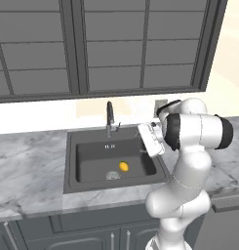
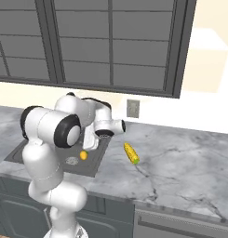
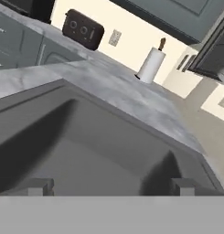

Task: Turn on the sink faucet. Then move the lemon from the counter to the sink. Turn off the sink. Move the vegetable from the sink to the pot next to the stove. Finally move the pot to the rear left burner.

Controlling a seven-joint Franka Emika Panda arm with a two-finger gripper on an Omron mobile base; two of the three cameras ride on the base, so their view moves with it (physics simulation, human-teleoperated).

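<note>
The lemon [image 1: 123,166] lies on the sink [image 1: 71,161] floor beside the drain, while the claw [image 3: 111,186] hangs above the basin's right edge, fully spread and holding nothing.

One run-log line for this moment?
stage: lemon in sink | gripper: open, empty, over basin's right side | faucet: untouched | corn: on counter, right of sink

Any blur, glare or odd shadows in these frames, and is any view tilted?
Left base view: evenly lit, no glare; the lemon reads sharp in the sink, with faint shading under it. Right base view: flat light, and the arm hides part of the basin. Hand view: rolled, horizon slanted; soft dark shading in the basin corners, and the paper towel roll is slightly soft.
</note>
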